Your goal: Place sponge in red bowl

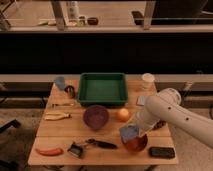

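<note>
Gripper: the gripper sits at the end of the white arm, which reaches in from the right and ends low over the front right part of the desk.
Gripper state: it is opening to let go of the sponge, which shows at its tip.
Sponge: a blue-grey pad, being let go at the near-left rim of the red bowl; it looks tilted, and its long axis cannot be read for certain.
Red bowl: at the front right of the desk, partly covered by the gripper and sponge, with a black rectangular block just to its right.
Key relation: the bowl lies directly under and slightly right of the sponge, so the sponge already overlaps the bowl's opening.
Step in hand: the release, already underway.
Next move calls for: opening the fingers the rest of the way.
Risk: let go here, the sponge may catch the rim and tip out onto the desk.
Nearby: the purple bowl and an orange stand to the left, near but apart.
</note>
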Motion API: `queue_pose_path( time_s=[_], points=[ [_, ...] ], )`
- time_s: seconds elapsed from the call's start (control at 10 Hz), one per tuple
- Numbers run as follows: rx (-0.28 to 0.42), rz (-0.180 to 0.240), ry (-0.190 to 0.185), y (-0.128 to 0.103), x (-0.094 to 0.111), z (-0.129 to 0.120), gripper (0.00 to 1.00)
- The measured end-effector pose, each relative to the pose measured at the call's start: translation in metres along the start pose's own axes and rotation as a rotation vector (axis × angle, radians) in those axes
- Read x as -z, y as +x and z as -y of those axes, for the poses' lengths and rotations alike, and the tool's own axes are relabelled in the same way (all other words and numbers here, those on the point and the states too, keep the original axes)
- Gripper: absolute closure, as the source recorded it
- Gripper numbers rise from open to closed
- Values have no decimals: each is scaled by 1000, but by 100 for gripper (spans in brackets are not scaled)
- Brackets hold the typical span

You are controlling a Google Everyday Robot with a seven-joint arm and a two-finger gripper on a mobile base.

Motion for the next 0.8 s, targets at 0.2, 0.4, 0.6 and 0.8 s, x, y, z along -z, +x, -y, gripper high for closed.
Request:
queue_pose_path(
  time_s=[0.2, 0.4, 0.6, 0.8],
  points=[
    [27, -2, 3, -2, 2, 4, 20],
    [26, -7, 12, 0, 6, 2, 20],
    [4, -15, 24, 8, 12, -8, 20],
    [-30, -25, 41, 17, 16, -21, 20]
  ],
)
